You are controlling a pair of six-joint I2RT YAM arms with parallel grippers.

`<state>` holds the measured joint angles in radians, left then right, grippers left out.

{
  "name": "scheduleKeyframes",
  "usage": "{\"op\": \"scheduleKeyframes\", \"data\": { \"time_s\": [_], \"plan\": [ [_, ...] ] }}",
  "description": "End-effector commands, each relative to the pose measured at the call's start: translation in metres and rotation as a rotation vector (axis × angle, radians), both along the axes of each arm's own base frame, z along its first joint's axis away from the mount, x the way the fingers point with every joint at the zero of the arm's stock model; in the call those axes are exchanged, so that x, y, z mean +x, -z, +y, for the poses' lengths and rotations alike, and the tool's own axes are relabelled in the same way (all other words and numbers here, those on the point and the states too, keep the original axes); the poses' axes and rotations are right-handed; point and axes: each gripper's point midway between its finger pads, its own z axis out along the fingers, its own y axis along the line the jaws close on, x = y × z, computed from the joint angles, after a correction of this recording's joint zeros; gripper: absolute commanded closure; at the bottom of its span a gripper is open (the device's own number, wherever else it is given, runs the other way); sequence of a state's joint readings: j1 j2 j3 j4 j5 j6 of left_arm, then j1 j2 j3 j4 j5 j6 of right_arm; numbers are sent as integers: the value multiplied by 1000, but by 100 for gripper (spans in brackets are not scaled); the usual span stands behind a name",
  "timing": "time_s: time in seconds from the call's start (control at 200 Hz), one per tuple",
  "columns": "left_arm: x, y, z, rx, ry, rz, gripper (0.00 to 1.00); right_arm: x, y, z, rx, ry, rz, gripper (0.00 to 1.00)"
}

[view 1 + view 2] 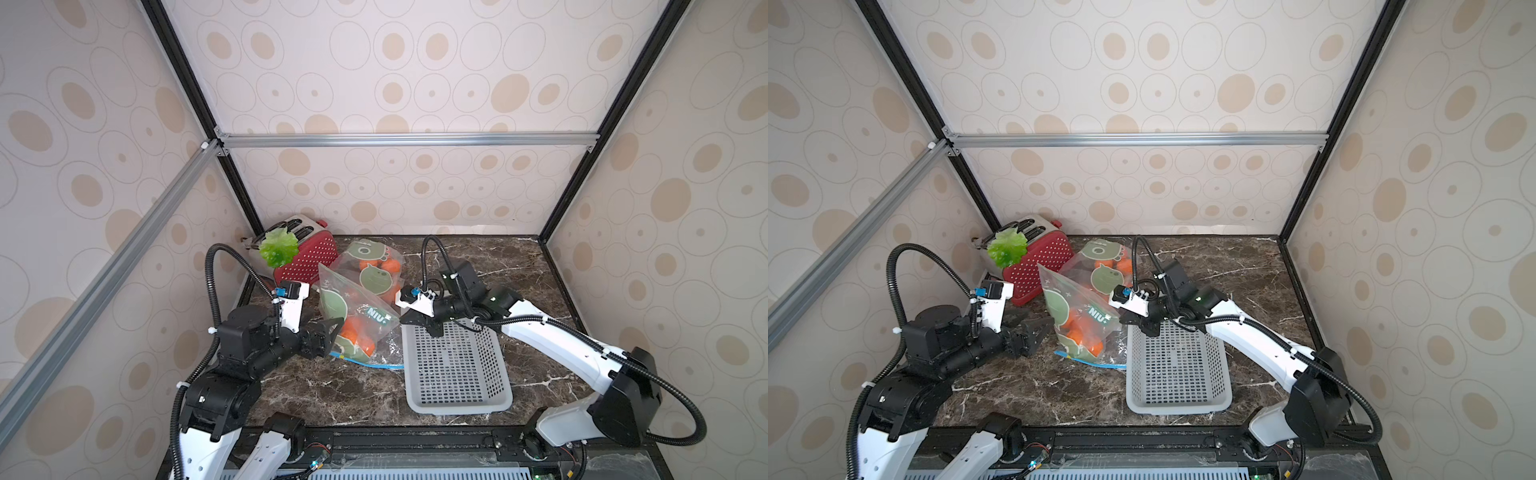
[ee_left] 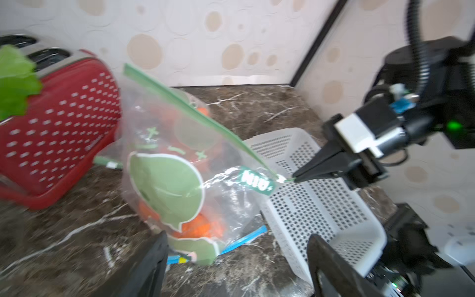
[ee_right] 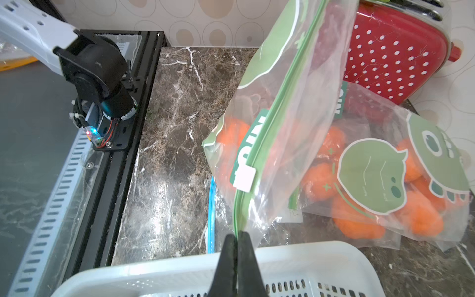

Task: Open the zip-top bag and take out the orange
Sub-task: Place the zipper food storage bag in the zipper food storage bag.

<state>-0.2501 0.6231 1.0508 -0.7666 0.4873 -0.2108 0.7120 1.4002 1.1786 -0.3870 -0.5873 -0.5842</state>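
Observation:
A clear zip-top bag (image 1: 353,307) with green cartoon prints stands tilted in mid-table, seen in both top views, with several oranges (image 1: 358,334) inside it. Its green zip strip (image 3: 277,110) runs closed down to a white slider (image 3: 244,180). My right gripper (image 3: 239,234) is shut on the strip's end corner, over the basket's far rim, and holds that corner up. To the left of the bag my left gripper (image 2: 239,267) is open and raised, with nothing between its fingers; its tips are close to the bag's side (image 1: 1059,332).
A second printed bag of oranges (image 1: 376,266) lies behind the first. A flat bag with a blue zip (image 1: 376,365) lies under the front bag. A grey perforated basket (image 1: 457,405) sits at front right. A red toaster (image 1: 309,259) with a lettuce leaf (image 1: 278,248) stands back left.

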Motion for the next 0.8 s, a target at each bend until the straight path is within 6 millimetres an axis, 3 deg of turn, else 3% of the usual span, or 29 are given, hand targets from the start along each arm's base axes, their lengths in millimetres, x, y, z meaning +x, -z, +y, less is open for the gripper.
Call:
{"op": "scheduleKeyframes", "data": {
  "time_s": [0.0,0.115,0.235,0.406,0.531,0.796],
  "plan": [
    [-19,-32,-29,31,256,-190,14,-7,-43,3,139,-59,-175,100],
    [-7,-35,-27,289,282,-385,14,-19,-48,8,261,-52,-139,100],
    [-9,-47,-37,367,392,-511,17,-24,-39,5,322,-9,-85,100],
    [-16,-46,-51,459,552,-677,28,-28,-33,-4,380,36,-90,100],
    [-5,-37,-58,536,621,-668,29,-34,-43,-4,398,23,-65,100],
    [-12,2,-97,704,905,-561,35,-38,-45,-5,446,32,-13,100]
  ]
}}
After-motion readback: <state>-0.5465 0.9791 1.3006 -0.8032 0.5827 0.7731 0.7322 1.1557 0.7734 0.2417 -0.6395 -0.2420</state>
